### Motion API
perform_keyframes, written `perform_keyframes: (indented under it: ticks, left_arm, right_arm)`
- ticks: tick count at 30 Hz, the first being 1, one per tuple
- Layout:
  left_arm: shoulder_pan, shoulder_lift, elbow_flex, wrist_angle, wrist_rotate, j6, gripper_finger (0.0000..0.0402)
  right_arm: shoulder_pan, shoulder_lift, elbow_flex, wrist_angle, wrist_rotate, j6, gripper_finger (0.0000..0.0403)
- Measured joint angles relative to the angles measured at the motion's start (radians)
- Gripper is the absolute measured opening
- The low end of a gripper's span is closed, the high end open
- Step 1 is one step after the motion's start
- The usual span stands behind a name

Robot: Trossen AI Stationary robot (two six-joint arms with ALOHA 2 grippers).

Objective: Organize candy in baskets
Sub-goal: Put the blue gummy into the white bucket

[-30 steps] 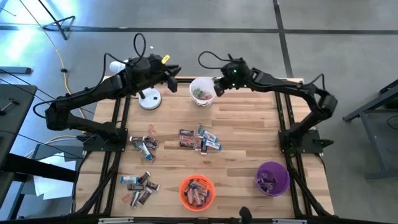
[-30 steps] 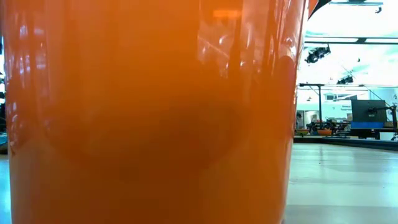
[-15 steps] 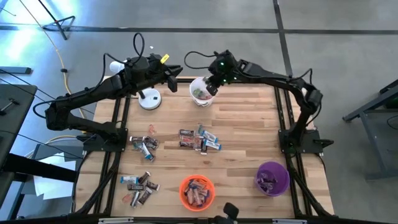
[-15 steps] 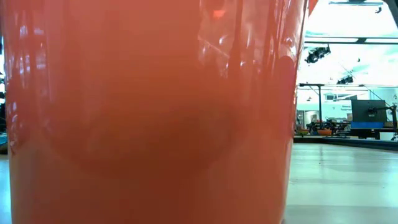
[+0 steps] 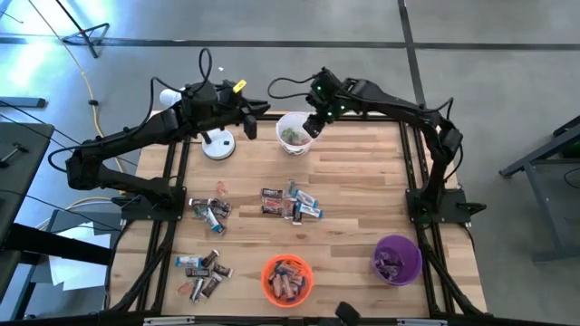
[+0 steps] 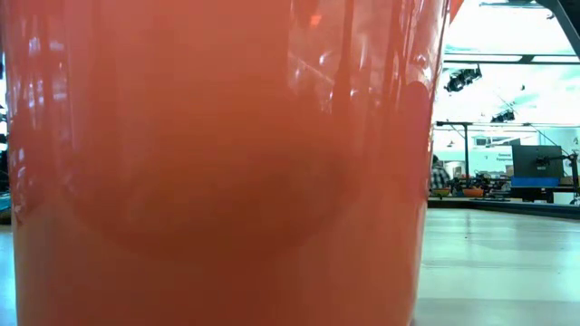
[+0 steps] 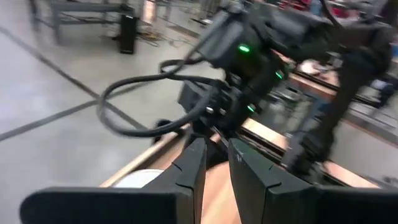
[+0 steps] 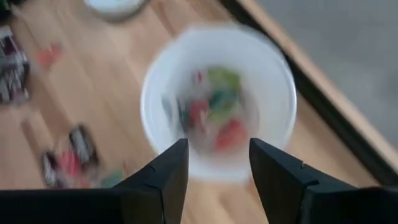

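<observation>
The white basket (image 5: pixel 282 138) stands at the table's far edge with red and green candy (image 8: pixel 214 115) inside. My right gripper (image 5: pixel 311 125) hangs open above its right rim, pointing down, with nothing between its fingers (image 8: pixel 168 174). My left gripper (image 5: pixel 258 110) hovers left of that basket above the far edge, its fingers (image 7: pixel 194 163) a narrow gap apart and empty. Loose candy lies in a middle pile (image 5: pixel 292 204), a left pile (image 5: pixel 208 210) and a near-left pile (image 5: pixel 204 270). The orange basket (image 5: pixel 268 268) and the purple basket (image 5: pixel 412 263) stand near the front edge, both holding candy.
A white desk lamp's round base (image 5: pixel 218 145) sits on the table under my left arm. The orange basket's wall (image 6: pixel 217 163) fills most of the low view. Bare wood lies between the white basket and the middle pile.
My right arm has folded upward, and its gripper has turned somewhat and opened at about the same height over the white basket, shifting slightly toward the table's left. My left gripper has stayed in place.
</observation>
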Motion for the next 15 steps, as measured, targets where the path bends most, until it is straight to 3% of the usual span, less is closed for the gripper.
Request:
perform_keyframes:
  ticks: [6,11,15]
  left_arm:
    - [-0.017,0.0,0.0,0.0,0.085,-0.018,0.0055]
    - [-0.054,0.0,0.0,-0.014,0.118,-0.016,0.0055]
    - [-0.094,0.0,0.0,-0.057,0.155,-0.017,0.0055]
  right_arm:
    - [0.047,0.0,0.111,-0.34,0.03,0.018,0.0165]
    - [0.14,0.0,0.162,-0.563,0.131,0.091,0.0165]
    - [0.242,-0.002,0.17,-0.645,0.157,0.176,0.0165]
